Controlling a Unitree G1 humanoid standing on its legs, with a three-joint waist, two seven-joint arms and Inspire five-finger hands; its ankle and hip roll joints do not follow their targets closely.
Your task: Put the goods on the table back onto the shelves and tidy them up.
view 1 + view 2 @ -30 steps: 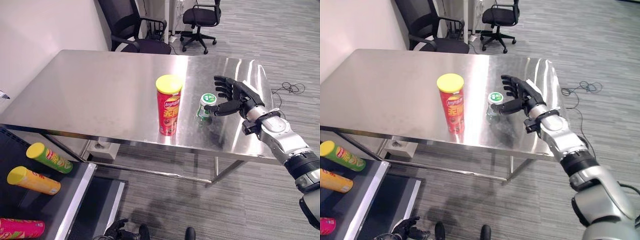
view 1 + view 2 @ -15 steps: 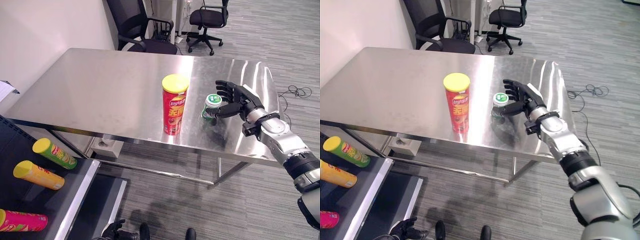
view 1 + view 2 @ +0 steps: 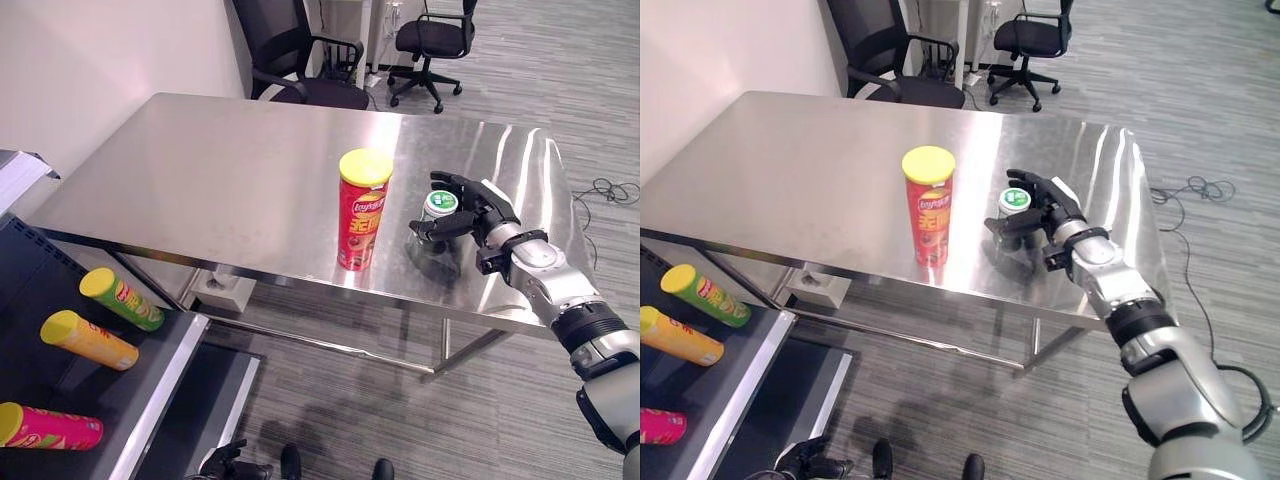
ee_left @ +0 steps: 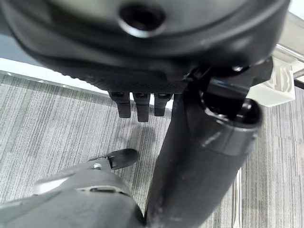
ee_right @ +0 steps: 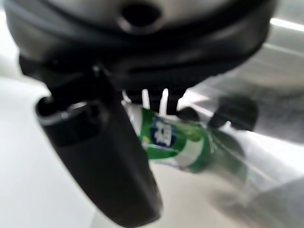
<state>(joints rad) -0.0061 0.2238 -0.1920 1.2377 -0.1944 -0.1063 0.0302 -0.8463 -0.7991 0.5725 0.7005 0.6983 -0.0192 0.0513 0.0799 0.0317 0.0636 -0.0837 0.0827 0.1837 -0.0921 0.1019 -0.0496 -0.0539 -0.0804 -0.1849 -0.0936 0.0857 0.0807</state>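
Now the right hand is closing its fingers around the green-capped bottle on the desk, ready for lifting.

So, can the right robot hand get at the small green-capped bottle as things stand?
Probably yes: the right robot hand is already closing round the bottle; the red can stands clear beside it.

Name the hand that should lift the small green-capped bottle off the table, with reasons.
Right. The right hand is already closing round the green-capped bottle on the table; the left hand hangs down by the floor, away from the table.
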